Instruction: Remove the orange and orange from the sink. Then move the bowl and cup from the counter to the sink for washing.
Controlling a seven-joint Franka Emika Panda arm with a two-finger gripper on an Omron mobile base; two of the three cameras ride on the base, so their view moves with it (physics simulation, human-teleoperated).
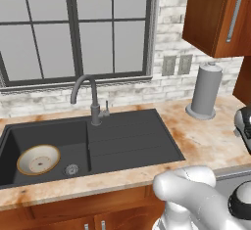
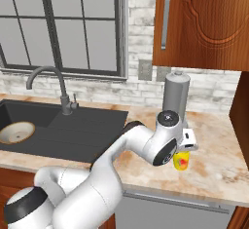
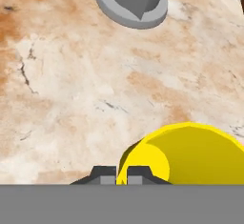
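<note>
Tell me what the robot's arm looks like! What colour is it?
The arm is glossy white and made of thick, rounded tube-like segments. Its joints have dark grey-black round caps. The end effector is white, with two small dark grey finger tips set side by side.

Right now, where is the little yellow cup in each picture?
Left base view: I can't find it here; the grey paper towel holder stands at the right.
Right base view: the yellow cup sits on the counter, lower right, under the tool.
Hand view: bottom right, at the fingertips.
Shared landmark: the paper towel holder, behind the cup.
</note>
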